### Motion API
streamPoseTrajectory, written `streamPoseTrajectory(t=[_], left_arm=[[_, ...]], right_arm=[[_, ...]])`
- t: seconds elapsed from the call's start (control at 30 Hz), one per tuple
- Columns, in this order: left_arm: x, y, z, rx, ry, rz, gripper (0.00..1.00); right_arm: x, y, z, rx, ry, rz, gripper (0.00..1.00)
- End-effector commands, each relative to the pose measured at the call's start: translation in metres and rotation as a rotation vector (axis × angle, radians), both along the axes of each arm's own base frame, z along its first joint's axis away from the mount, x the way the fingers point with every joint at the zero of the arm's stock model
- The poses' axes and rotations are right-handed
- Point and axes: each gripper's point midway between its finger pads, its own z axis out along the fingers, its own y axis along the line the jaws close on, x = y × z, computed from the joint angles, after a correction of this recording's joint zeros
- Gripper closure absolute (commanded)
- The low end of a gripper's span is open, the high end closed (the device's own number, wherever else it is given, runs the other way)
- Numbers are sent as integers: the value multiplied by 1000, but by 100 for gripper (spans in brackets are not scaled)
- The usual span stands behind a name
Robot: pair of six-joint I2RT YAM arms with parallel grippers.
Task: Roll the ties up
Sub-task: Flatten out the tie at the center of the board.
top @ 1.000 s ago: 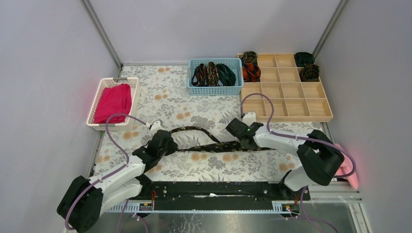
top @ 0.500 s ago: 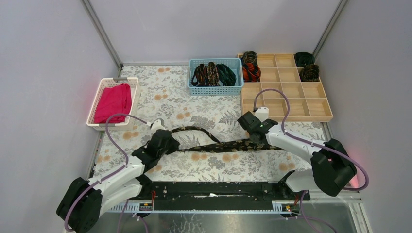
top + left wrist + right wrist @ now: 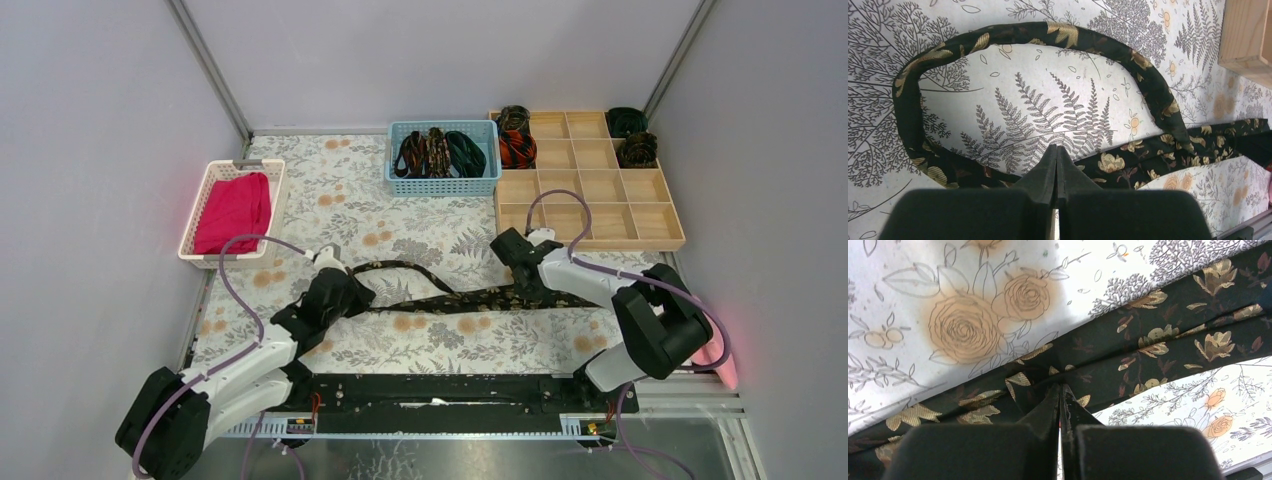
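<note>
Black tie (image 3: pixel 445 301) drawn rightward, right tool (image 3: pixel 1060 390) clamped

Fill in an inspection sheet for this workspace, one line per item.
Surface: floral cloth, flat.
Job's things: one tie lies unrolled across the cloth; more ties in the blue basket; four coils in the tray.
Clutter: magenta cloth in white basket; pink towel at right edge.
Grippers: left shut over the tie, grip unclear; right shut on the tie.
Cables: purple cable loops over each arm.
Surroundings: grey walls.
</note>
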Motion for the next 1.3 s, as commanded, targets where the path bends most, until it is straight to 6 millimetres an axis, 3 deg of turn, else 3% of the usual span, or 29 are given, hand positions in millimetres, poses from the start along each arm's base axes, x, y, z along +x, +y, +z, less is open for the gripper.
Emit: streamPoseTrajectory(t=[0.0, 0.3, 0.33, 0.57, 0.77, 0.97, 1.03, 1.13, 1.27], left_arm=[[1, -10, 4, -37, -39, -47, 96], [-1, -13, -10, -47, -11, -52, 97], [-1, -13, -11, -48, -8, -53, 97], [6, -18, -6, -62, -24, -50, 97], [25, -27, 8, -52, -49, -54, 97], [25, -24, -2, -23, -23, -38, 97], [27, -22, 0, -9, -30, -32, 97], [30, -23, 11, -16, -57, -39, 97], [34, -24, 38, -42, -115, -36, 95]], right_arm=[[-11, -18, -24, -25, 70, -112, 100], [-12, -52, -16, -121, 94, -223, 98], [-13, -58, -13, -142, 96, -246, 90], [-9, -64, -19, -8, 96, -309, 81], [-9, -85, -25, 82, 98, -402, 79], [-1, -94, -23, 105, 69, -439, 79], [5, -95, -18, 108, 42, -443, 81], [27, -80, 1, 208, -57, -372, 100], [52, -59, 58, 213, -251, -233, 99]])
